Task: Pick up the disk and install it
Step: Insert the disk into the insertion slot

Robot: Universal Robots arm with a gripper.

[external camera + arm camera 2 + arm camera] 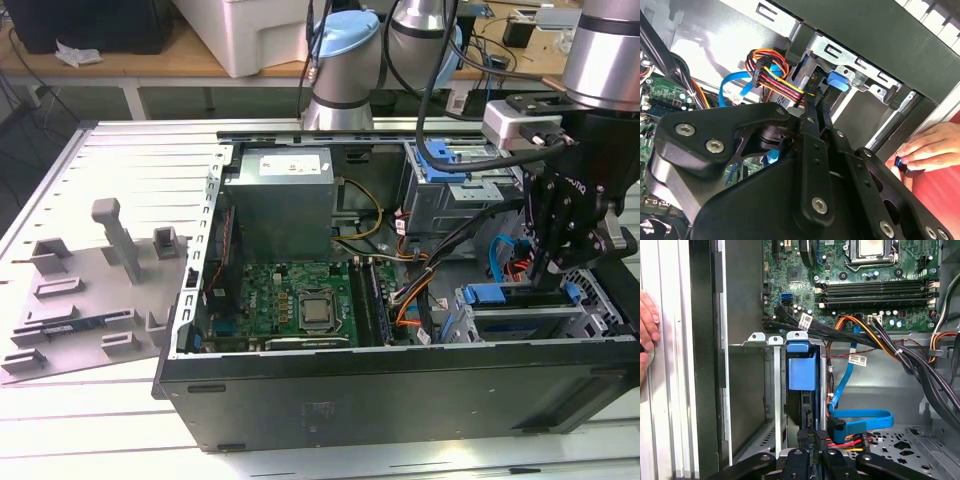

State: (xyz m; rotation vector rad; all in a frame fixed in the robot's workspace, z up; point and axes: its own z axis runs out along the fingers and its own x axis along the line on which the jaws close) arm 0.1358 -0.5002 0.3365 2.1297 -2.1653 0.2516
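The disk [801,405] stands edge-on in the drive cage [520,320] at the case's front corner, on the exterior view's right. Its bright blue carrier [802,367] fills the slot, and the blue rail [497,295] runs along the cage top, with its tab [836,81] seen in the second wrist view. My gripper [812,436] hangs over that cage [548,268]. Its two black fingers [810,117] are drawn close together, and their tips rest at the disk's rear edge. The edge of the disk carrier sits between them.
SATA and power cables [860,420] lie right beside the fingers. A cable bundle [880,345] crosses toward the motherboard [300,300]. A grey power supply [280,205] and an upper cage with a blue bracket [440,160] stand behind. A person's hand [925,150] rests outside the case wall.
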